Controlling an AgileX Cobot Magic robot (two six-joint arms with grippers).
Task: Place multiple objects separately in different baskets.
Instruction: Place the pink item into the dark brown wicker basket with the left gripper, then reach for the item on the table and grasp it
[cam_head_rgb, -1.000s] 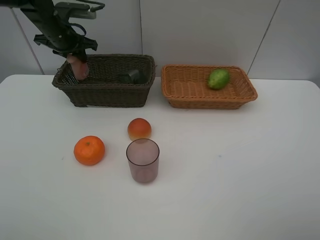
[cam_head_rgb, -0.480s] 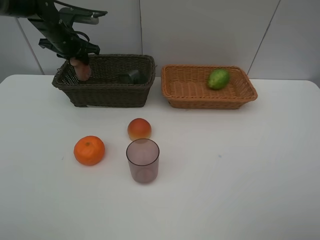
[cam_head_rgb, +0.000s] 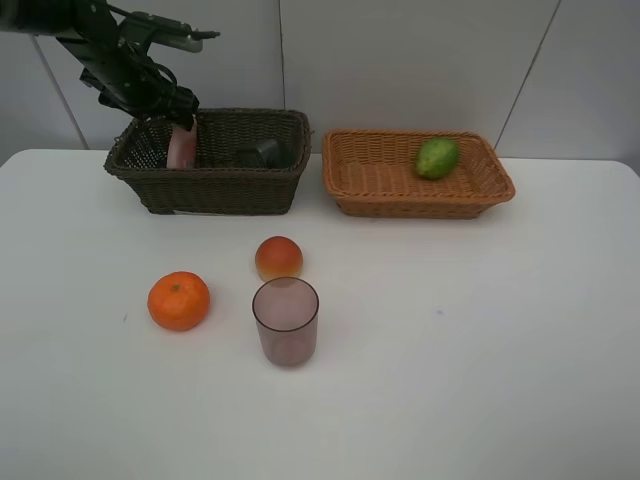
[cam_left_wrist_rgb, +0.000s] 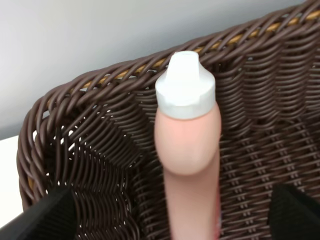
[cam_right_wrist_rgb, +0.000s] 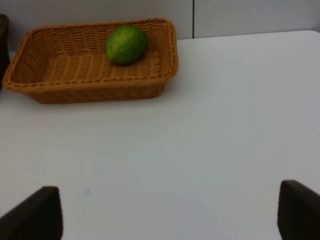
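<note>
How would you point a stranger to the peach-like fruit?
Find the dark brown basket on the white table. Of three items before it, the peach-like fruit lies nearest, just behind the cup, redder and smaller than the orange.

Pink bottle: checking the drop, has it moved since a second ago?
Yes. The pink bottle moved right, from the dark basket's left rim to inside it.

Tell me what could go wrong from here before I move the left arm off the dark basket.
1. The pink bottle sits loose between the fingers of the open left gripper, seemingly on end in the dark basket; a crooked retreat may tip it towards the grey bottle.
2. The cup stands close in front of the peach; reaching for either may bump the other, and the fruit could roll.
</note>
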